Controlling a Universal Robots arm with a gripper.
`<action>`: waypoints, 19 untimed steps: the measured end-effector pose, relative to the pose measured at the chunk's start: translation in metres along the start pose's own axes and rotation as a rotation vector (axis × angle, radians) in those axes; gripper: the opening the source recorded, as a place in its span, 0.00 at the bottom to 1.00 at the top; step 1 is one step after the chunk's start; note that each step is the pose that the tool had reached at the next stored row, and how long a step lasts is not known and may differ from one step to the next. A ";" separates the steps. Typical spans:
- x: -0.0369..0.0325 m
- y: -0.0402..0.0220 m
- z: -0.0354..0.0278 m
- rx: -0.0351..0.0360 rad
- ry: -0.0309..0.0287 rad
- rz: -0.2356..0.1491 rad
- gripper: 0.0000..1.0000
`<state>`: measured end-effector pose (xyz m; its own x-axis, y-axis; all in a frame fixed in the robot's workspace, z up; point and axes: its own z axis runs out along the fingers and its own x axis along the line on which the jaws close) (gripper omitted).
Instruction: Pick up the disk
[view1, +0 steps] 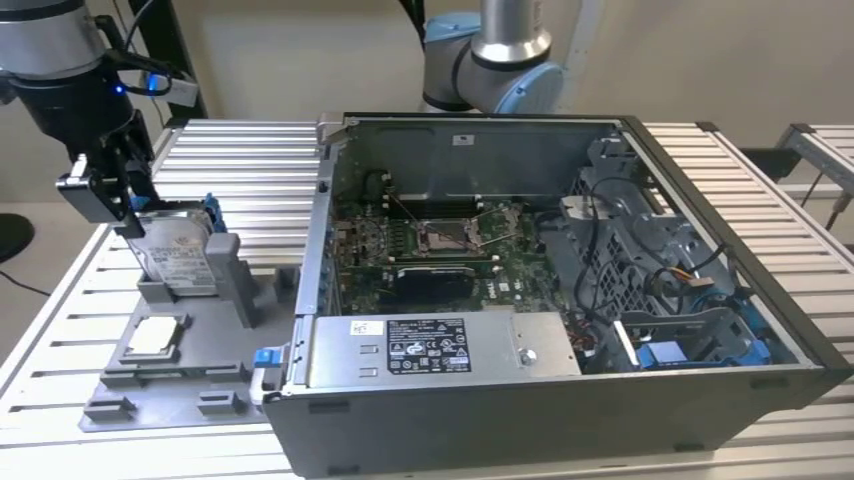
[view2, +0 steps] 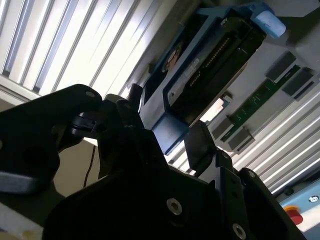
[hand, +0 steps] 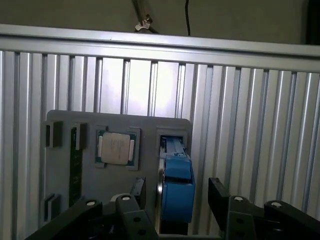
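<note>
The disk (view1: 180, 255) stands on edge in a slot of the grey fixture plate (view1: 174, 385), at the exterior view's left. It is silver-grey with a white label and a blue bracket (hand: 176, 185) around it. My gripper (view1: 131, 212) hangs right at its upper end. In the first wrist view the two black fingers (hand: 138, 192) flank the blue bracket with a small gap on each side. The second wrist view shows the disk (view2: 205, 65) edge-on, with its blue end between the open fingertips (view2: 200, 145).
A small square silver chip (hand: 116, 149) lies on the fixture plate beside the disk's slot. An open computer case (view1: 561, 300) with a long grey box (view1: 441, 345) fills the middle of the slatted aluminium table (view1: 227, 150). Another arm's base (view1: 494, 60) stands behind the case.
</note>
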<state>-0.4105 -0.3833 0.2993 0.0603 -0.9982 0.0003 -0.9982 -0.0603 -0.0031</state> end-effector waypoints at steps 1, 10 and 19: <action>0.0000 0.0000 0.0012 0.0002 -0.0030 0.000 1.00; 0.0000 0.0003 0.0098 0.0002 -0.0242 0.000 1.00; 0.0000 0.0004 0.0115 -0.0054 -0.0246 0.000 1.00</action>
<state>-0.4109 -0.3833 0.2878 0.0602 -0.9979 -0.0242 -0.9982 -0.0603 0.0023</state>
